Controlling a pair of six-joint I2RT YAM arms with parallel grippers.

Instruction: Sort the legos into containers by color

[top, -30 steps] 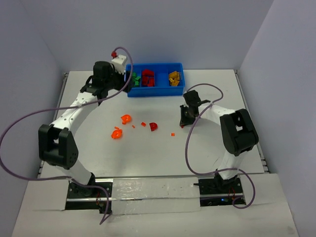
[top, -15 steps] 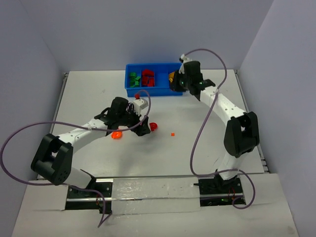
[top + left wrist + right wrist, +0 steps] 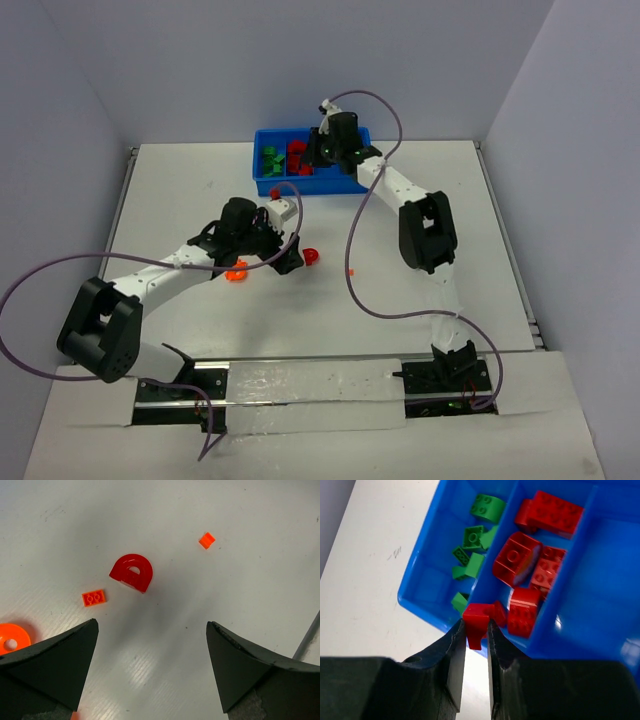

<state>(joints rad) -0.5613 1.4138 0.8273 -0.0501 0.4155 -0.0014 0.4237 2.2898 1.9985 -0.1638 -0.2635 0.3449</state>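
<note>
The right gripper [image 3: 474, 630] has its fingers pinched on a small red lego [image 3: 477, 617]. It hangs over the near wall of the blue tray [image 3: 427, 610], almost on the line where the thin divider splits the green pieces [image 3: 472, 545] from the red heap [image 3: 530, 560]. I'd want it carried a little further over the red side before the fingers part. Dropped from here, it could clip the wall or divider and tip into the greens or back onto the table [image 3: 420, 200]. The tray sits against the table's far edge, about midway along it.

The left gripper [image 3: 152, 625] stands wide open and holds nothing, hovering low over the loose pieces near the table's middle. A red arch [image 3: 132, 572] lies ahead of its fingertips, not yet between them. It looks like the next pick (though that is my guess). The fingers would do best to come forward and close across its flat faces, since the rounded back would likely slide out.

Everything is hard, glossy plastic. The tray's reds are chunky and studded. Near the arch are a thin orange plate [image 3: 94, 597] with two studs, a tiny orange square [image 3: 206, 540] and a smooth orange ring [image 3: 10, 639]. The tabletop is matte white and faintly scuffed.
</note>
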